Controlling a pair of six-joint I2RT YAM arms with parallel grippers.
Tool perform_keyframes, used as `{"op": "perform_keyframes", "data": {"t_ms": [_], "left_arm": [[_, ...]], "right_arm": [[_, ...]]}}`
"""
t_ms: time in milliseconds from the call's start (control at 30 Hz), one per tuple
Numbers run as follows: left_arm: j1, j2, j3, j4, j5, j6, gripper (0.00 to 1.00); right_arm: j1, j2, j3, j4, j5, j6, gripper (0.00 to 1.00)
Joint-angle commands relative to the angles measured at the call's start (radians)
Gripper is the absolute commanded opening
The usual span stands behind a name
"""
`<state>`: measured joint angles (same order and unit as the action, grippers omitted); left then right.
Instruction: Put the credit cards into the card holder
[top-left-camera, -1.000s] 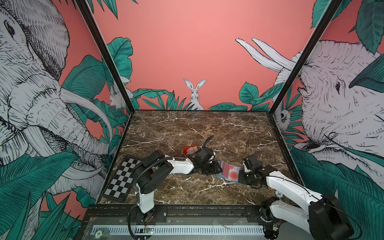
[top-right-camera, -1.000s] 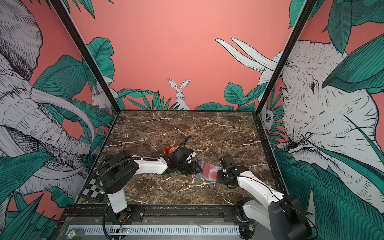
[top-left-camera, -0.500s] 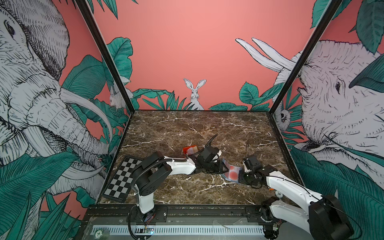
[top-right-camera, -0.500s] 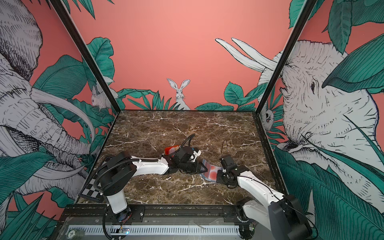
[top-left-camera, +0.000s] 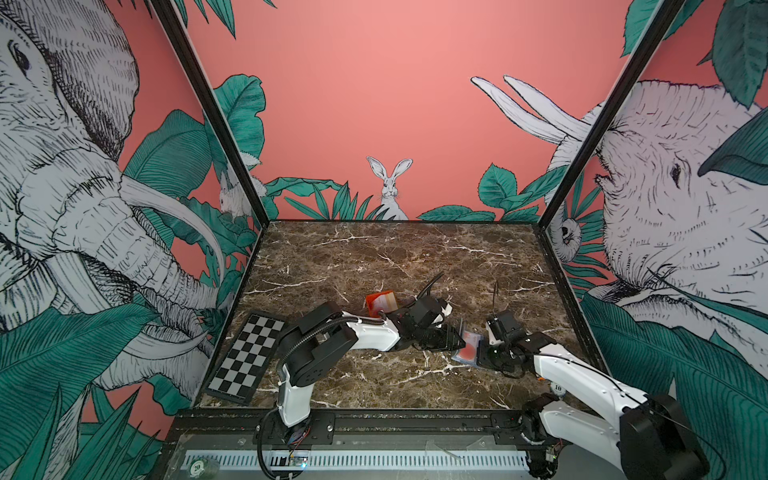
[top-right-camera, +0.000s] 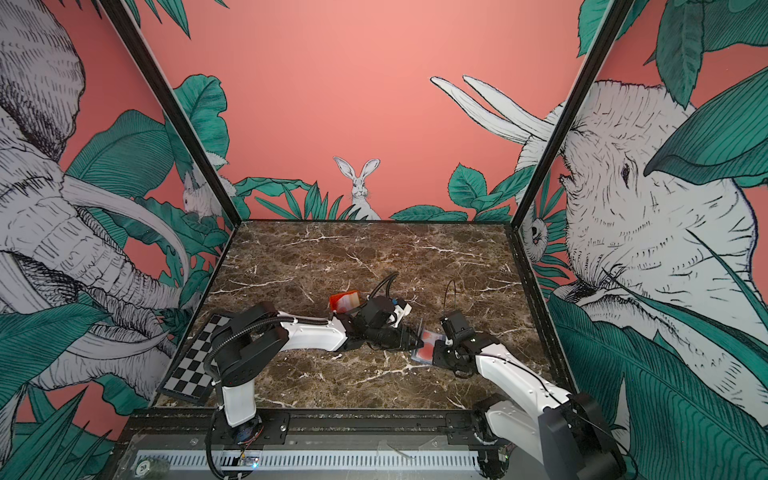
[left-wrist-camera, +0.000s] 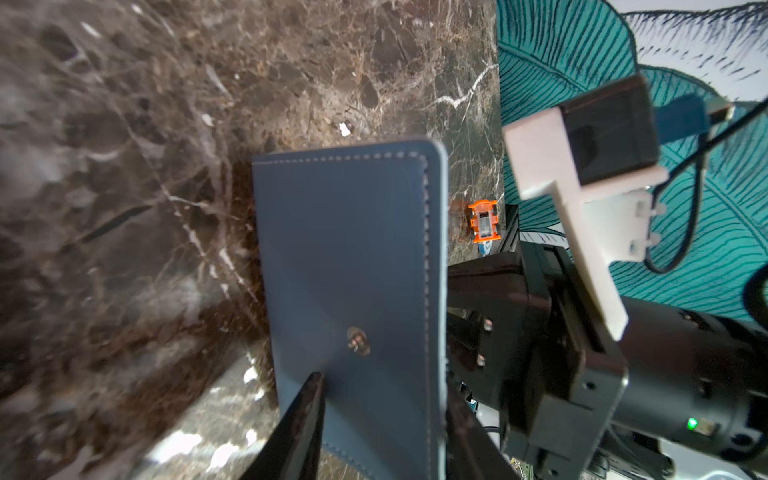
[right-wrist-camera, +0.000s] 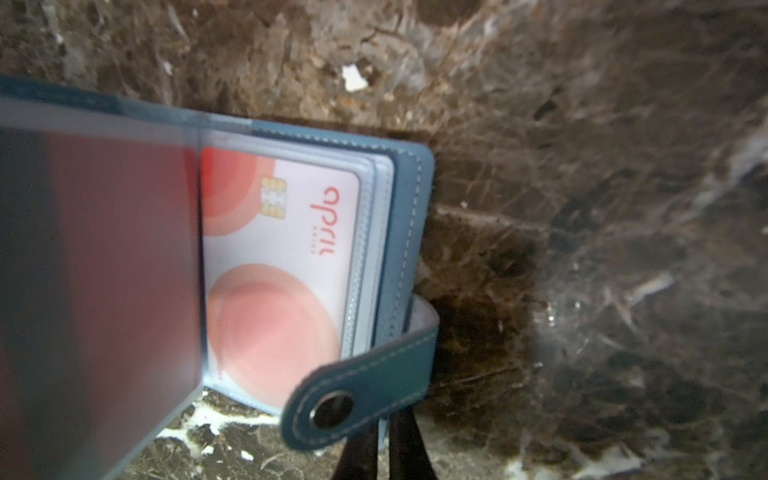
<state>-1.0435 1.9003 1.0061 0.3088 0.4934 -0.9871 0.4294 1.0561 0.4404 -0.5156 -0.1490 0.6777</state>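
The slate-blue card holder (top-left-camera: 468, 348) (top-right-camera: 424, 350) lies open on the marble between both grippers. My left gripper (top-left-camera: 457, 337) (top-right-camera: 417, 338) (left-wrist-camera: 382, 390) is shut on its raised cover (left-wrist-camera: 349, 249), the one with the snap stud. My right gripper (top-left-camera: 482, 354) (top-right-camera: 436, 354) (right-wrist-camera: 384, 432) is shut on the edge of the other half, under the snap tab (right-wrist-camera: 365, 399). A white credit card (right-wrist-camera: 282, 249) with red-pink circles sits in a clear sleeve. A lifted sleeve (right-wrist-camera: 104, 270) shows another red card, blurred.
A small orange tray (top-left-camera: 380, 302) (top-right-camera: 344, 301) with something red and tan in it stands just behind the left wrist. A checkerboard panel (top-left-camera: 247, 357) (top-right-camera: 193, 361) lies at the front left. Black frame posts and printed walls enclose the table.
My left gripper has moved right toward the right gripper, lifting its cover of the card holder up from lying spread out. The right arm has hardly moved.
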Motion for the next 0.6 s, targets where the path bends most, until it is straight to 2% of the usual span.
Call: {"op": "perform_keyframes", "data": {"t_ms": [0, 367, 567], "left_arm": [[-0.019, 0.013, 0.037, 0.039, 0.014, -0.013, 0.44], [-0.047, 0.067, 0.058, 0.110, 0.040, -0.040, 0.46], [-0.057, 0.082, 0.067, 0.124, 0.042, -0.044, 0.49]], "right_arm": [[-0.010, -0.030, -0.002, -0.002, 0.000, 0.010, 0.12], [-0.079, -0.024, -0.029, 0.057, -0.085, 0.023, 0.14], [-0.096, 0.006, -0.022, 0.062, -0.068, 0.018, 0.13]]}}
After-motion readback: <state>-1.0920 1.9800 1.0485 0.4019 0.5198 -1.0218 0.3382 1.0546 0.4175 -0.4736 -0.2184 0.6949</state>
